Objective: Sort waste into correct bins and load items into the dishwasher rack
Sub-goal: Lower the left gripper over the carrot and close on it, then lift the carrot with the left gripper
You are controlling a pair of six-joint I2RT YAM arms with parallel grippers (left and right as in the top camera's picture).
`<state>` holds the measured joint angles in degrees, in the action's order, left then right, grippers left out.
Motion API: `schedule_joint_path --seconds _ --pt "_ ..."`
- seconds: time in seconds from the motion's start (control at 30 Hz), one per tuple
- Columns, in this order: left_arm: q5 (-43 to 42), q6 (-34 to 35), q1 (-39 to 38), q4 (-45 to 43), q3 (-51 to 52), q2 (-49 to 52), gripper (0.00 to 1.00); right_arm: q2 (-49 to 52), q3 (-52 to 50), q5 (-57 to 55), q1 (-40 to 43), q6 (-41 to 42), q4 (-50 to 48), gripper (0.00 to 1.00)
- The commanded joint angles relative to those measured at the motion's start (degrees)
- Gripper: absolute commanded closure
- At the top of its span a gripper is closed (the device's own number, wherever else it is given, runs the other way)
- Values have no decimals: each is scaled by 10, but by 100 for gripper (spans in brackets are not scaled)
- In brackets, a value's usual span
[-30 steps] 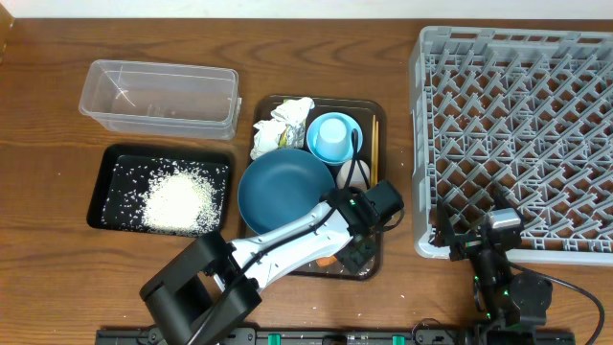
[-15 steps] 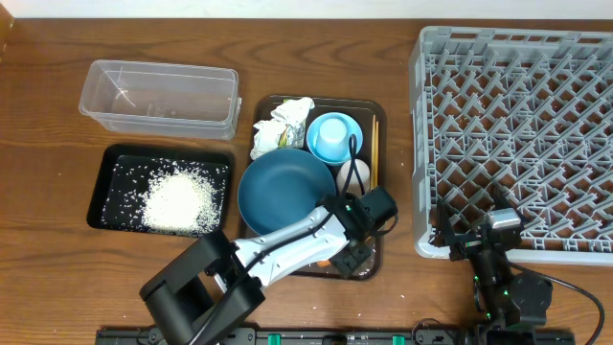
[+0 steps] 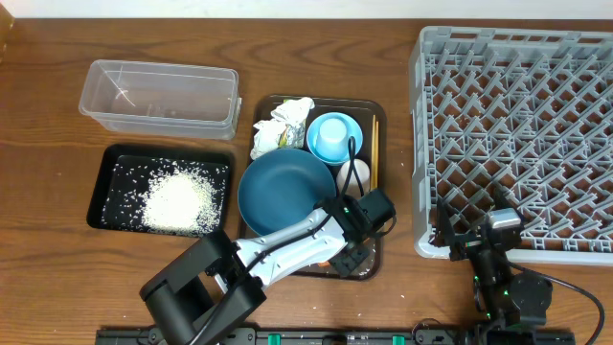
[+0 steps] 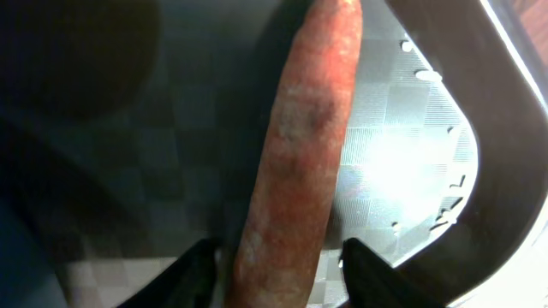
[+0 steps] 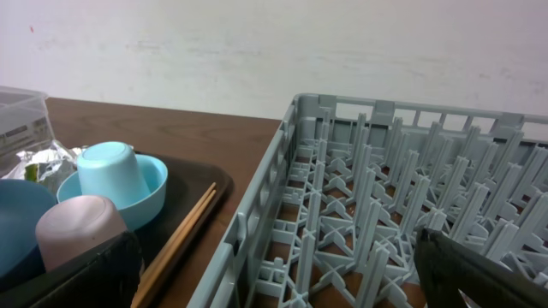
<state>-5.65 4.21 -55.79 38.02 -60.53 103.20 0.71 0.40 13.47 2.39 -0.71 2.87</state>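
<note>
Left wrist view, left tool (image 4: 274,275) straddling carrot (image 4: 308,128) — slim gaps, not clamped, tip cropped — right tool (image 5: 274,267) agape

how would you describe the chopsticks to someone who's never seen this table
Find the big grey dishwasher rack on the right; directly left of it sits a dark serving tray. The chopsticks lie along that tray's right edge, just right of the pale-blue bowl: the only thin, straight wooden sticks among round dishes.
</note>
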Motion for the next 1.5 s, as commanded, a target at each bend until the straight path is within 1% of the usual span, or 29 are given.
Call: schedule_joint_path --seconds 0.0,0.13,0.27,0.37,0.53,0.67,0.77,0.8,0.83,0.87,0.93,1.0,1.03,1.2,1.33,1.47 --pt "1 -6 -1 -1 7 7 54 -4 -1 1 10 -9 3 1" --pt "2 -6 -1 -2 7 7 55 -4 -1 1 10 -9 3 1" --pt "1 -1 -1 -5 5 6 63 -4 -1 1 10 -9 3 1" --pt "-4 21 -1 -4 -7 2 66 -4 -1 1 10 -9 3 1" --pt "-14 21 -1 -4 -21 -19 67 -4 -1 1 10 -9 3 1" --pt "-14 39 0 -4 -21 -48 67 -4 -1 1 10 -9 3 1" --pt "-14 50 0 -4 -21 -88 68 -4 -1 1 10 -9 3 1" --pt "-14 55 1 -4 -21 -103 69 -4 -1 1 10 -9 3 1" --pt "-14 59 4 -4 -21 -121 72 -4 -1 1 10 -9 3 1" --pt "-14 60 7 -3 -21 -139 72 -4 -1 1 10 -9 3 1" --pt "-12 59 17 5 -21 -166 70 -4 -1 1 10 -9 3 1" --pt "-7 45 25 20 -21 -179 59 -4 -1 1 10 -9 3 1" --pt "-8 33 27 29 -20 -179 57 -4 -1 1 10 -9 3 1" --pt "-26 29 19 30 4 -154 57 -4 -1 1 10 -9 3 1" --pt "-25 29 5 18 11 -112 56 -4 -1 1 10 -9 3 1" --pt "-25 29 -3 -5 11 -63 51 -4 -1 1 10 -9 3 1"
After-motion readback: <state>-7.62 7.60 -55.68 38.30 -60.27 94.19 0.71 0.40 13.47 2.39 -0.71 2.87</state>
